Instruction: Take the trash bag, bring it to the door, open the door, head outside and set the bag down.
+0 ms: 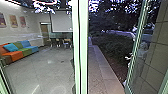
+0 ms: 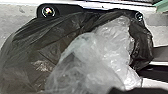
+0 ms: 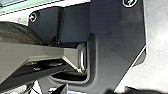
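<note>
The trash bag (image 2: 32, 52) shows large in the left wrist view, dark and sheer, with creases that catch the light; a crumpled clear plastic part (image 2: 107, 50) lies against the dark film, and together they hide much of the robot's own dark base plate (image 2: 72, 8); whether the bag touches that plate I cannot tell; nor can I tell whether the left gripper is clenched on the bag or released, and the same goes for the right gripper; pale floor (image 3: 157, 32) shows beside the base in the right wrist view

From the head camera, with twelve o'clock straight ahead, a pale green upright frame (image 1: 77, 50) stands at twelve, splitting the room from the outdoors; at ten o'clock sits a sofa (image 1: 21, 50) in orange, green and blue, with three pictures (image 1: 13, 21) on the wall above it; at eleven a white screen (image 1: 61, 21) hangs over chairs (image 1: 67, 42) at the far end of the grey floor; just past twelve a paved path (image 1: 96, 67) leads away beside dark bushes (image 1: 110, 46); at two stands a green-framed glass panel (image 1: 155, 60), with a blurred pale figure (image 1: 143, 50) seen through it, too unclear to tell more
</note>
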Motion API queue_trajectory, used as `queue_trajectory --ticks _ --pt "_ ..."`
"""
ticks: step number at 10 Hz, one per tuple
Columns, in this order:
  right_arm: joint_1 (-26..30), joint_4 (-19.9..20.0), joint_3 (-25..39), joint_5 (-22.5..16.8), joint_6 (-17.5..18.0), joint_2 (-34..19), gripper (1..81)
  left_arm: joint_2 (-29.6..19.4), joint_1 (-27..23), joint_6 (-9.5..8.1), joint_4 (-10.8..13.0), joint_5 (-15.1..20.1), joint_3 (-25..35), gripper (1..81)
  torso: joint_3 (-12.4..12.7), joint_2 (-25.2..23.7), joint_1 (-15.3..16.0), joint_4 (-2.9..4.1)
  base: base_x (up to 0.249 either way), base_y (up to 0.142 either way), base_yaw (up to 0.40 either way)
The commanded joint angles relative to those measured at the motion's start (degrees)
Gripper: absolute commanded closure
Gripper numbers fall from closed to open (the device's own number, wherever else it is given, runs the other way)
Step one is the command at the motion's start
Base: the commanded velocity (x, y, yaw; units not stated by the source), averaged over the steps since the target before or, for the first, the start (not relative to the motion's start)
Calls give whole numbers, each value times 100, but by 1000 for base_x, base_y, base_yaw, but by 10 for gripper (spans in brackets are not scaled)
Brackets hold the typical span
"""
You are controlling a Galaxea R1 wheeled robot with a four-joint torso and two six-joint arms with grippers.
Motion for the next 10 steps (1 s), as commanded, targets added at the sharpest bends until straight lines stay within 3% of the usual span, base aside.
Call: queue_trajectory --ticks 1,5,10 --pt "186 -64 -81 -306 -42 134 10 -39 -303 13 96 419 37 811 0 0 0 0 0 -95 0" --pt "89 -64 -644 -306 -69 434 10 23 -277 21 114 437 37 811 0 0 -2 2 0 -97 0" --pt "81 -55 -680 -280 -60 442 10 58 -268 21 114 437 45 811 2 0 -2 2 0 -110 0"
